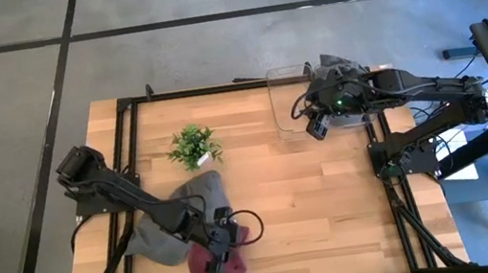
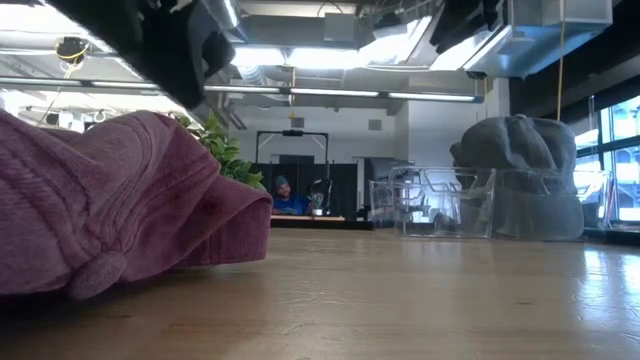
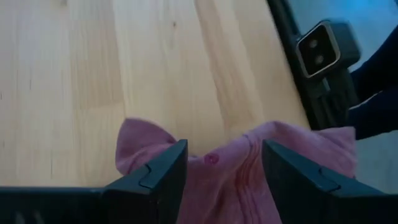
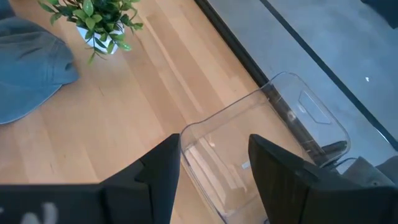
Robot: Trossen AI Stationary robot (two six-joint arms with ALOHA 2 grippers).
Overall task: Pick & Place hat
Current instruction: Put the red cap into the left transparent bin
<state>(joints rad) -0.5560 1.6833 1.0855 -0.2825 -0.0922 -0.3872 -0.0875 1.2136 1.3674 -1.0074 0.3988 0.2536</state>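
A maroon hat [image 1: 230, 272] lies on the table near its front edge; it also shows in the low view [image 2: 120, 200]. My left gripper [image 1: 217, 255] is open just above it, its two fingers on either side of the hat's top button [image 3: 212, 158]. A grey hat [image 1: 205, 189] lies flat on the table under my left arm. Another grey hat [image 1: 339, 68] sits in a clear bin [image 1: 285, 101] at the far right. My right gripper [image 1: 317, 127] is open and empty over the bin's near rim [image 4: 211, 127].
A small potted plant [image 1: 194, 146] stands on the table's far middle, beside the grey hat. A black frame [image 1: 129, 144] runs along the table's left, far and right sides. Bare wood lies between the hats and the bin.
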